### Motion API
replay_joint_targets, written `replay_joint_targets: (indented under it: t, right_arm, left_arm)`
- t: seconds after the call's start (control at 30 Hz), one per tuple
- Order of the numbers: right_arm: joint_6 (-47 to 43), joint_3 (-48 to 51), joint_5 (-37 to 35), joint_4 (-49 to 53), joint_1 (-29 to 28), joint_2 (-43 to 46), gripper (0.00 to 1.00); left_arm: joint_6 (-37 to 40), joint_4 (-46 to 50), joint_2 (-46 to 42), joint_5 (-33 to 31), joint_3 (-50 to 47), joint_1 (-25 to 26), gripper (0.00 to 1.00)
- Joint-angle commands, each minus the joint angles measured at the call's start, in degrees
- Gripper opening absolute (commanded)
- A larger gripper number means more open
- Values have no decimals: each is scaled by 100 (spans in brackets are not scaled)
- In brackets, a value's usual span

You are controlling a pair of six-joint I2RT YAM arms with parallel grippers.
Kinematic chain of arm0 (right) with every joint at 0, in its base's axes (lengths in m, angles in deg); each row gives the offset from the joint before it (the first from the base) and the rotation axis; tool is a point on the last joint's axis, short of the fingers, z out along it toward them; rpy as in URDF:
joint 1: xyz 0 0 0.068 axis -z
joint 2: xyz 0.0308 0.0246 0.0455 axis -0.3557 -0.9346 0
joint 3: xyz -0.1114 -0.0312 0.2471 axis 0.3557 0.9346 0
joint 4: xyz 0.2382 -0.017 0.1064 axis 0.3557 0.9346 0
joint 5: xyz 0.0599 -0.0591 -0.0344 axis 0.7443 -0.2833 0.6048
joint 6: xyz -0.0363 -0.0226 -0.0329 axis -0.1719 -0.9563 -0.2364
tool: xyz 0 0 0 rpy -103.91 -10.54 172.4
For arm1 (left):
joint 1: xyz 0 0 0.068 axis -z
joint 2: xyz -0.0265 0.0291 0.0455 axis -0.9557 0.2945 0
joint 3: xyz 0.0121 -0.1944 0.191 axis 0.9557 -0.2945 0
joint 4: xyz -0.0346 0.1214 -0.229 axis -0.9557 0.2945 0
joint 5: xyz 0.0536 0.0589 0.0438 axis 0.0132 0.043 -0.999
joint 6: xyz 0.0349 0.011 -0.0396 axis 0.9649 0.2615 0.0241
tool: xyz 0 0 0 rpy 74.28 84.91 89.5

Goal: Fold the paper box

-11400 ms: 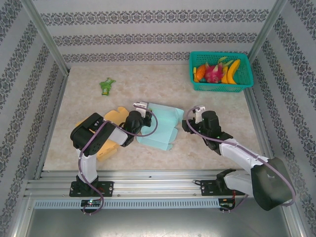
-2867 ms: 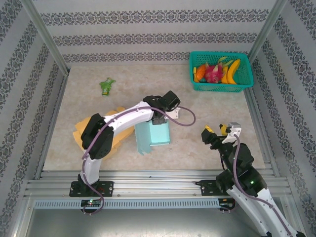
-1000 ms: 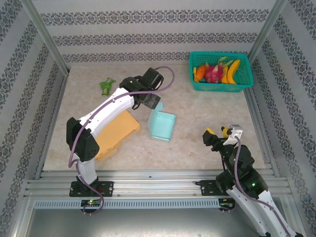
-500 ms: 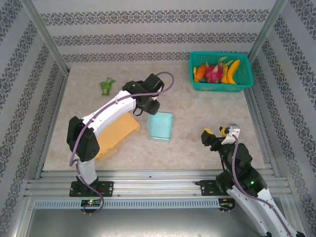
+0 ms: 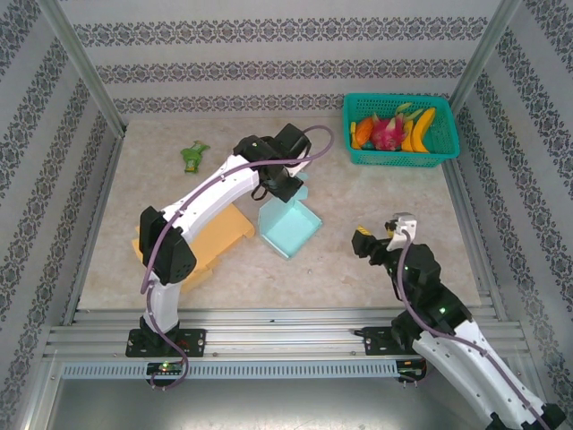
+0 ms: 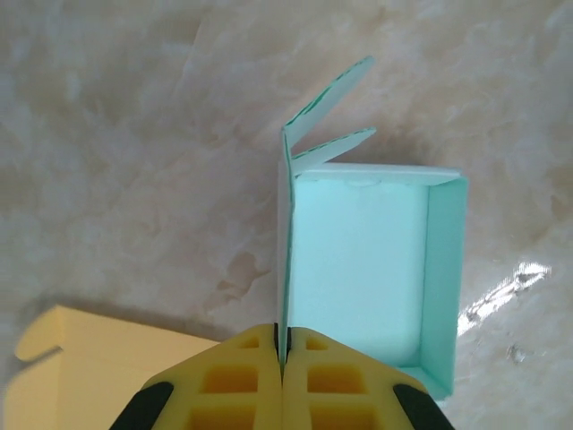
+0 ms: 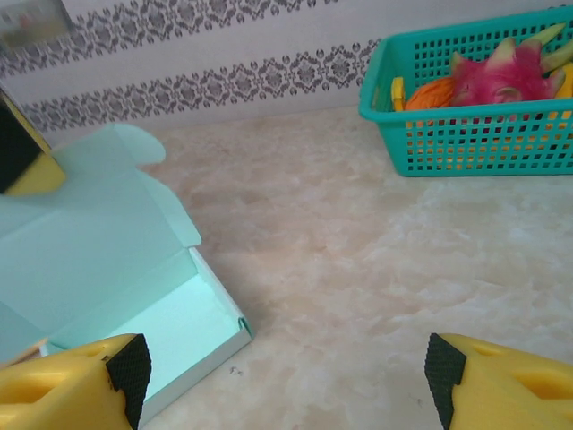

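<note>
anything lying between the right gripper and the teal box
No, in the top view the table between the right gripper and the teal box is bare marble.

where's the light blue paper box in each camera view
top external: box at the centre of the table, just under the left gripper.
left wrist: box right of centre, its lid seen edge-on.
right wrist: box at lower left, lid standing up.
shared landmark: the left gripper, shut on the lid.
</note>
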Motion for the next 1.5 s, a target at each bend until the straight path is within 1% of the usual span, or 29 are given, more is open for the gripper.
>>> replay_joint_targets:
  t: [0.0,0.07,0.13,0.2,0.3,0.43,0.5,0.57,0.6,0.7,0.9,1.17,1.3,1.37,1.47]
  right_arm:
    - [-504,-304,47,-1026,90,-566,84]
    - [-982,-272,276,-1851,181,-1140,89]
    - [-1495,-268,712,-2722,399,-1796,90]
    - [-1955,-404,1622,-3332,874,-2535,89]
    - [-2585,-874,3039,-3324,1464,-3492,87]
    - [-3215,-1112,4296,-3450,2018,-4198,83]
    - [-3729,-1259,4776,-3295,2153,-4556,80]
    - [-4052,-1481,5168,-3003,2214,-4926,78]
    - [-4188,-1562,5441,-2955,2243,-5113,76]
    - [-4335,-1623,6102,-3195,2231,-5515,73]
    - [-4500,-1805,6507,-3138,2153,-6040,72]
    - [-4711,-1957,6968,-2715,2273,-6188,72]
    - [-4773,-1939,7268,-2756,2259,-6197,70]
    - [-4759,-1989,7293,-2716,2239,-6232,67]
    - [-4781,-1996,7340,-2710,2227,-6269,65]
  left_arm:
    - [1441,390,-73,-97,368,216,0]
    - [2098,415,-211,95,341,294,0]
    - [2632,448,-389,345,217,319,0]
    - [3058,297,-596,428,-39,319,0]
    - [3401,-96,-883,531,-456,321,0]
    - [3681,-590,-1230,962,-956,295,0]
    - [3873,-884,-1402,1143,-1259,284,0]
    - [4021,-1100,-1487,1303,-1464,267,0]
    - [4076,-1184,-1505,1389,-1515,266,0]
    - [4174,-1254,-1428,1503,-1499,257,0]
    - [4281,-1226,-1178,1428,-1381,253,0]
    - [4302,-1329,-992,1211,-1431,214,0]
    - [4258,-1382,-961,1370,-1455,214,0]
    - [4227,-1397,-960,1467,-1441,213,0]
    - [4206,-1396,-969,1551,-1440,214,0]
